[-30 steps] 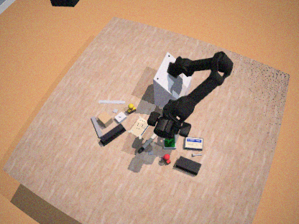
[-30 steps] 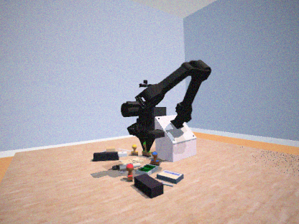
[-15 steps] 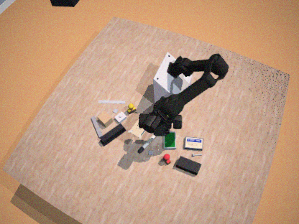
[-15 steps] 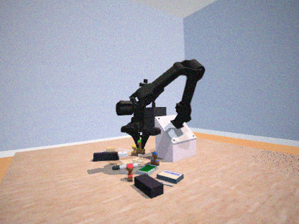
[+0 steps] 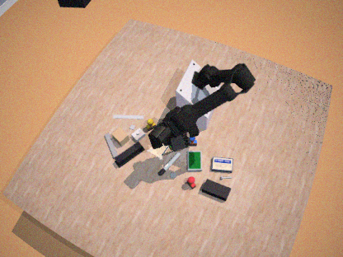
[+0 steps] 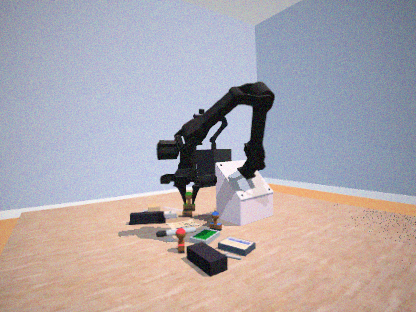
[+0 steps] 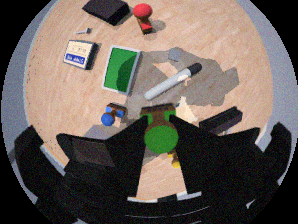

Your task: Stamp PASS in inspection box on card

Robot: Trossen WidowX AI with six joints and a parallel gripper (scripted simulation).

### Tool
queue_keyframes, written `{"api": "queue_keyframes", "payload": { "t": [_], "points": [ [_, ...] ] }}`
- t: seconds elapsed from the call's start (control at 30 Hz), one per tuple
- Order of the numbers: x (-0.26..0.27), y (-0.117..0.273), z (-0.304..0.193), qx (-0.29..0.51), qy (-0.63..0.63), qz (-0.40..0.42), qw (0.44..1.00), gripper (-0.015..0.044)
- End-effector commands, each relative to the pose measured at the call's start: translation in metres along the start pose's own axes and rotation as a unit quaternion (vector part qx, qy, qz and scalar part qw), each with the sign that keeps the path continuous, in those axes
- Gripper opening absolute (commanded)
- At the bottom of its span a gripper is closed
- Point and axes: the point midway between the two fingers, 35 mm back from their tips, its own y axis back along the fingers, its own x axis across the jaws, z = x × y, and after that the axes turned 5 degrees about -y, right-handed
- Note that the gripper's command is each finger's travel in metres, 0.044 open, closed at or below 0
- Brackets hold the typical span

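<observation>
My gripper points down, shut on the green-topped stamp, which has a brown body. The stamp is upright and seems to hang just above the bench near the card; the exact gap cannot be told. The cream card is partly hidden by the arm in the top view and by the right finger in the wrist view. Its box cannot be made out. The green ink pad lies open in its grey tray, apart from the stamp. The stamp's underside is hidden.
A marker lies between card and red stamp. A blue stamp stands near the pad, a yellow stamp behind the card. Black blocks and a labelled box lie around.
</observation>
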Motion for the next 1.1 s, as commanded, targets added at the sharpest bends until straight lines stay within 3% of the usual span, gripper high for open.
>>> {"api": "queue_keyframes", "payload": {
  "t": [0.0,0.83,1.07],
  "points": [
    [-0.009,-0.001,-0.01,0.003,0.048,0.0,0.999,0.0],
    [-0.046,-0.004,-0.069,-0.004,0.353,0.007,0.935,0.0],
    [-0.048,-0.005,-0.073,-0.005,0.371,0.008,0.929,0.0]
  ]
}}
